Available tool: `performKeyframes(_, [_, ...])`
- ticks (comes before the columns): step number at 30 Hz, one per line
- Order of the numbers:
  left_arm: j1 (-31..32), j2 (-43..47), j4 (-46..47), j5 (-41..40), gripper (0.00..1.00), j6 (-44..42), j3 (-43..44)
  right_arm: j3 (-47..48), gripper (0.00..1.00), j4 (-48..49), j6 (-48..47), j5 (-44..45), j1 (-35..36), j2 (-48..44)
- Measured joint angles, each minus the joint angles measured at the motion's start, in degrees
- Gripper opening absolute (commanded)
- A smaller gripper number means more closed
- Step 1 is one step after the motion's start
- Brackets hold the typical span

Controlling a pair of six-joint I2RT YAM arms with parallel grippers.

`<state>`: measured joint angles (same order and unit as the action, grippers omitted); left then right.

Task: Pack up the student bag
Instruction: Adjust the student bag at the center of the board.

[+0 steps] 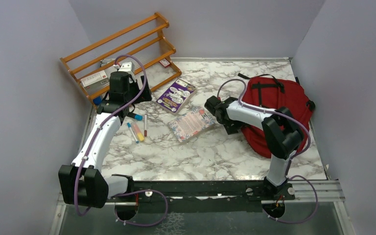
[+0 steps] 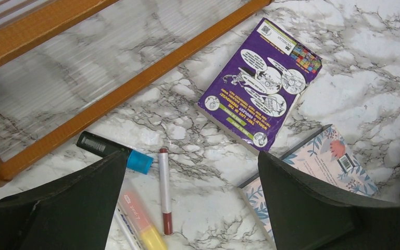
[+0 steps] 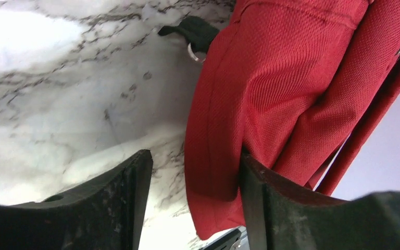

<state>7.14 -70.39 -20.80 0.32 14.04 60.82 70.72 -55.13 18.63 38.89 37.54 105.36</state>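
Over the table (image 1: 176, 156), right arm (image 1: 254, 112) stretched low — right gripper (image 3: 194, 156) unclenched astride student bag (image 3: 291, 78) fold, left gripper (image 2: 191, 156) spread wide.

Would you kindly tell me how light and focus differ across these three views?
Top external view: even light, sharp, soft shadows on the table. Left wrist view: purple book crisp, its own fingers dark and featureless. Right wrist view: the table glares white at upper left, student bag weave sharp.
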Motion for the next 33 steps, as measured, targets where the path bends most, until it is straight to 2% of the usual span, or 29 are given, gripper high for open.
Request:
performKeyframes(4, [-0.02, 0.02, 0.0, 0.35, 0.97, 0.07, 0.0, -0.07, 0.46, 1.03, 1.66, 3.06, -0.55, 1.66])
performKeyframes(9, [0.0, 0.02, 0.0, 0.59, 0.96, 0.26, 0.0, -0.09, 0.12, 2.03, 2.93, 4.81, -0.87, 0.07])
performKeyframes(12, [0.0, 0.02, 0.02, 0.76, 0.96, 0.35, 0.0, -0.09, 0.05, 2.38, 3.63, 5.7, -0.9, -2.23])
performKeyframes(14, [0.0, 0.0, 0.07, 0.79, 0.96, 0.5, 0.0, -0.07, 0.01, 2.6, 3.89, 5.92, -1.03, -4.22])
performKeyframes(19, [-0.02, -0.13, 0.13, 1.01, 0.96, 1.07, 0.0, 1.84, 0.01, 2.4, 3.82, 5.01, -1.75, -9.38])
performKeyframes(24, [0.0, -0.15, 0.24, 2.58, 0.97, 1.64, 0.0, 7.74, 0.01, 4.74, 3.19, -2.54, -4.68, -15.3])
performKeyframes(28, [0.0, -0.15, 0.87, 4.68, 0.97, 2.19, 0.0, 16.63, 0.01, 6.05, 2.71, -5.84, -6.32, -16.35])
performKeyframes(33, [0.0, -0.15, 1.55, 6.69, 0.97, 2.54, 0.0, 32.92, 0.01, 7.1, 1.86, -8.09, -6.56, -11.96])
